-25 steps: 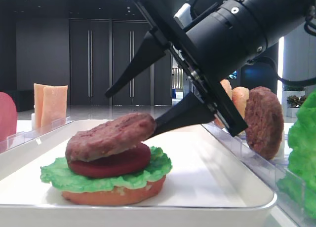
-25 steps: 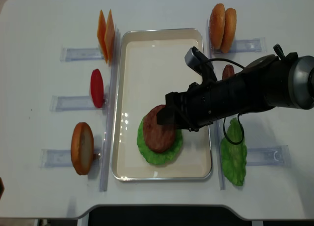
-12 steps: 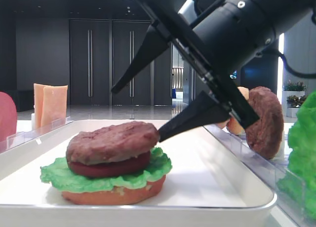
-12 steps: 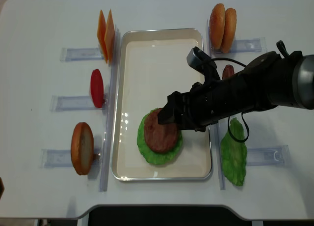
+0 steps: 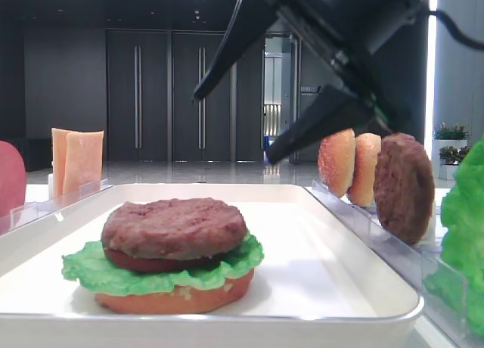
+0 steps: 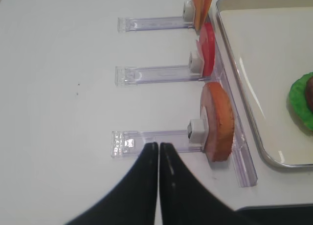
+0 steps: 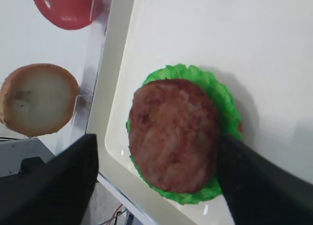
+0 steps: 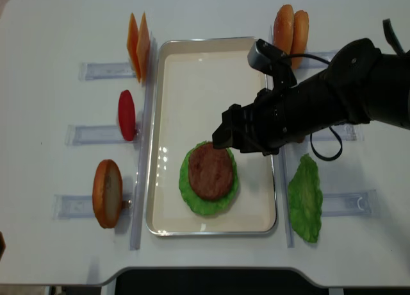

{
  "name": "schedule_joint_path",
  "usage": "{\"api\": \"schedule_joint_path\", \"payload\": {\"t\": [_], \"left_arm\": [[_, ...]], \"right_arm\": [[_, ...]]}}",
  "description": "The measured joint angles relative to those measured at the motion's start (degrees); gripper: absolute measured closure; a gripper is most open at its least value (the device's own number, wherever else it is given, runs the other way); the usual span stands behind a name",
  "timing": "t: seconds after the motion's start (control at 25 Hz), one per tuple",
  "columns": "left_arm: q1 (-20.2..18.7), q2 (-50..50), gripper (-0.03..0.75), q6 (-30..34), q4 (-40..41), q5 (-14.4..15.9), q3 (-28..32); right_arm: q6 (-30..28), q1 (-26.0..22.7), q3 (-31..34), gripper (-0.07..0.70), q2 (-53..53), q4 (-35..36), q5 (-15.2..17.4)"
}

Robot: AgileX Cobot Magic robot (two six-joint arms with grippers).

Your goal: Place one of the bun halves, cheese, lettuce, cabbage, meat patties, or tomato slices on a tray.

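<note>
A white tray [image 8: 192,64] holds a stack: a bun half at the bottom, then lettuce [image 5: 91,268], a tomato slice and a brown meat patty [image 5: 174,225] lying flat on top. My right gripper [image 5: 233,128] hangs open above and behind the patty [image 7: 173,134], touching nothing. In the right wrist view its black fingers [image 7: 58,181] stand wide on either side of the stack. My left gripper [image 6: 157,146] is shut and empty, off to the left, well away from the clear holder strips and the upright bun half [image 6: 217,122].
Left of the tray stand cheese slices [image 8: 138,45], a tomato slice [image 8: 127,114] and a bun half [image 8: 107,192] in clear holders. On the right are two bun halves [image 8: 290,27], another meat patty [image 5: 404,187] and a lettuce leaf [image 8: 305,199].
My right gripper let go of the patty, opened wide and rose away toward the back right. The patty went from tilted to flat on the stack. The left gripper stayed put.
</note>
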Motion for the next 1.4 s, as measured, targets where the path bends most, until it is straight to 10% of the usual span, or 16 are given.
{"api": "schedule_joint_path", "payload": {"t": [0.32,0.88,1.2,1.4], "left_arm": [[0.0,0.0,0.716,0.0,0.0,0.0,0.0],[0.0,0.0,0.716,0.0,0.0,0.0,0.0],[0.0,0.0,0.716,0.0,0.0,0.0,0.0],[0.0,0.0,0.716,0.0,0.0,0.0,0.0]], "right_arm": [[20.1,0.0,-7.7,0.145,-3.2,-22.1,5.1],[39.3,0.0,-27.9,0.145,-3.4,-51.7,32.9],[47.3,-0.6,-30.9,0.150,-3.4,-69.4,34.7],[46.7,-5.3,-30.9,0.153,-3.4,-68.6,34.7]]}}
